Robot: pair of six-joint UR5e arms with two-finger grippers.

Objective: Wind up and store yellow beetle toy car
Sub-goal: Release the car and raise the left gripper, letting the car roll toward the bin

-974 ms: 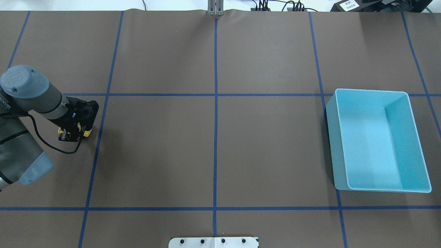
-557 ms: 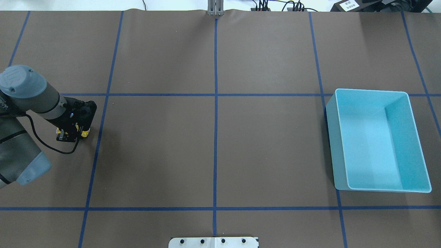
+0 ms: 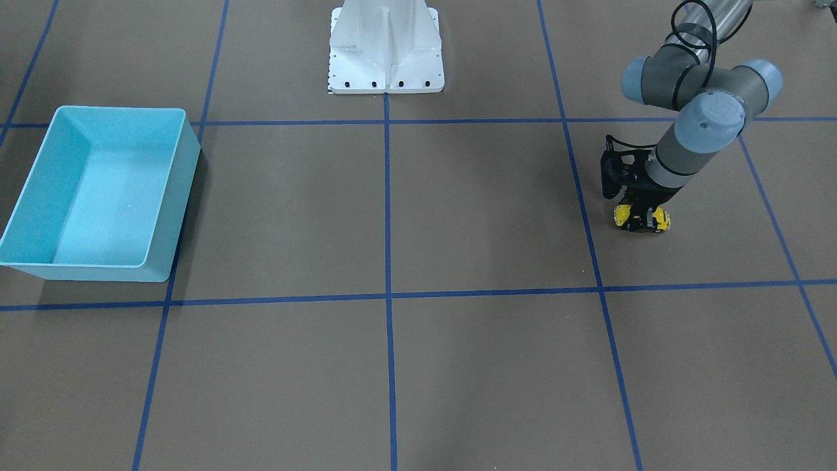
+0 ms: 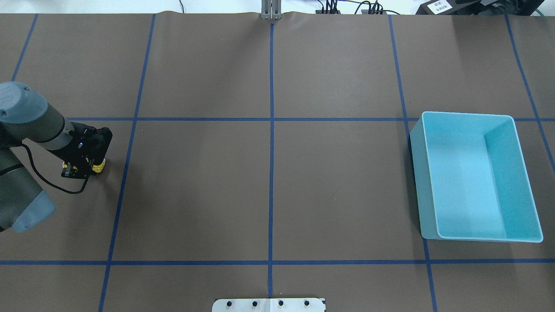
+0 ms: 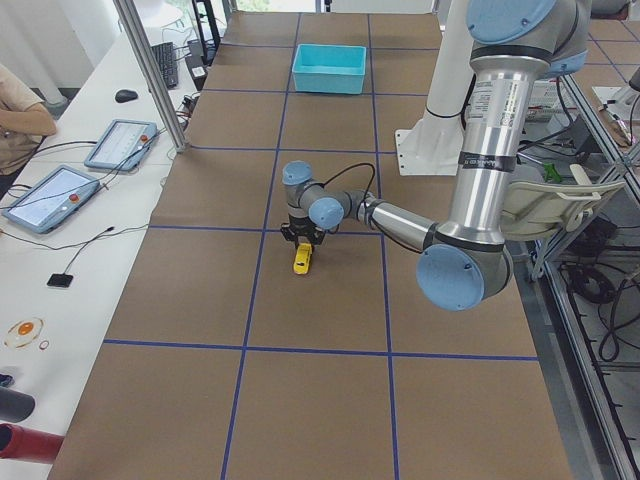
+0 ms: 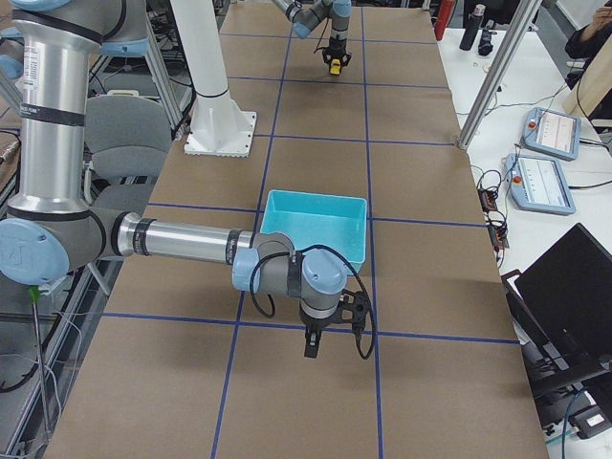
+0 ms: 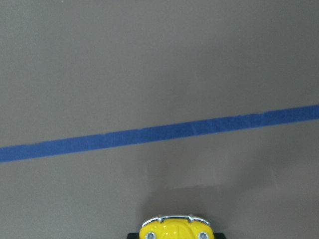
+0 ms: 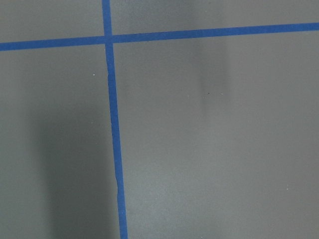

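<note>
yellow beetle toy car | pinched by left end effector | shifted left since earlier | right end effector: empty, cannot tell if open or closed

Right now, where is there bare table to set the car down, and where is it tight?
Bare: all the table between the left pincer, holding the yellow beetle toy car, and the blue bin; the bin's floor too. Tight: right at the car, and past the bin's outer end, where the right pincer hangs.
</note>
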